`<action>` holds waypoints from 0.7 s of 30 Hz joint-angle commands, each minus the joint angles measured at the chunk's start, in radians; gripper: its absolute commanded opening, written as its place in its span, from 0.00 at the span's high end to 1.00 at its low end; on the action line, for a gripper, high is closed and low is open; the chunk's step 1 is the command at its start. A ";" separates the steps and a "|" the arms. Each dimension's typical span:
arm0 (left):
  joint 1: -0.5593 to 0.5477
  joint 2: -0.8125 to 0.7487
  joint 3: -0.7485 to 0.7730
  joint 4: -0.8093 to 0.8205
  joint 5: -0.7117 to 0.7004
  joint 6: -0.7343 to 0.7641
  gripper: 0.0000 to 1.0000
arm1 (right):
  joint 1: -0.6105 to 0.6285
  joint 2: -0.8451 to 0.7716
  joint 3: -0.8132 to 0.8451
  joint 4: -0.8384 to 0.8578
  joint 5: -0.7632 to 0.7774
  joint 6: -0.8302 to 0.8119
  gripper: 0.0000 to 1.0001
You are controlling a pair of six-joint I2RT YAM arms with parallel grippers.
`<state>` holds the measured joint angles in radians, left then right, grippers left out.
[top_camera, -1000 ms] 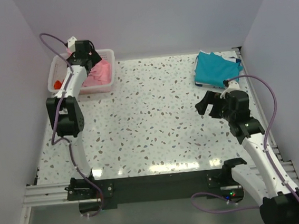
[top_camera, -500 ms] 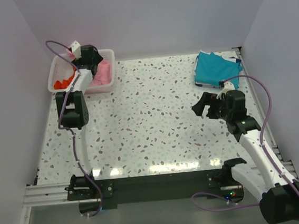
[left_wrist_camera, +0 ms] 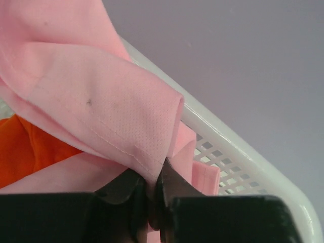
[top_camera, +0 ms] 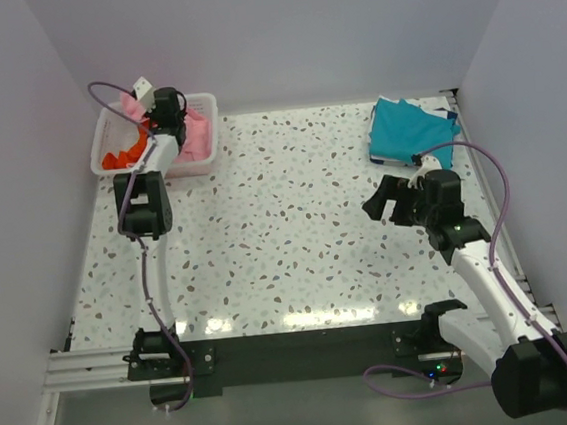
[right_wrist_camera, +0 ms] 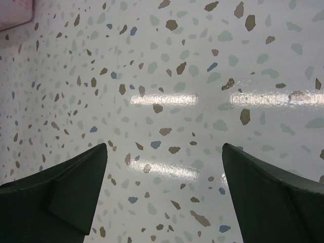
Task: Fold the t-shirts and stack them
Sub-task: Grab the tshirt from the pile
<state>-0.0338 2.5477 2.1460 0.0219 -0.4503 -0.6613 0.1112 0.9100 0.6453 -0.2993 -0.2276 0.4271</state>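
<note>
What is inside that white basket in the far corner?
A light pink t-shirt and an orange-red t-shirt lie inside the basket. The left gripper is pinching a fold of the pink one. The cloth covers only part of the basket's floor, so anything beneath cannot be seen.

The light pink cloth t-shirt (left_wrist_camera: 101,101) pinched in my left claw (left_wrist_camera: 151,176) is matt, a finely pitted knit with a stitched hem. The orange-red cloth t-shirt (left_wrist_camera: 25,152) looks just as soft and dull. The white plastic mesh basket (left_wrist_camera: 243,167) is smooth with a faint sheen. My claw's fingers look like matt black plastic. Under my right claw (right_wrist_camera: 164,147), the speckled stone-look table (right_wrist_camera: 177,66) is glossy and mirrors the lights.
</note>
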 commanded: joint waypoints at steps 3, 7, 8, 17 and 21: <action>0.008 -0.111 -0.010 0.090 -0.005 0.022 1.00 | -0.001 0.003 -0.003 0.042 -0.022 0.006 0.01; 0.000 -0.262 -0.207 0.190 0.012 0.026 1.00 | -0.001 -0.019 -0.006 0.040 -0.019 0.006 0.01; 0.000 -0.292 -0.269 0.208 0.012 0.034 1.00 | -0.001 -0.023 -0.001 0.035 -0.021 0.004 0.01; -0.047 -0.670 -0.468 0.245 0.041 0.152 1.00 | 0.001 -0.068 -0.007 0.026 -0.076 0.004 0.01; -0.092 -0.834 -0.512 0.227 0.078 0.199 1.00 | 0.001 -0.106 -0.022 0.017 -0.117 0.010 0.01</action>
<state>-0.0948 1.8286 1.6569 0.1692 -0.3962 -0.5350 0.1112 0.8429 0.6384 -0.2993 -0.2852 0.4278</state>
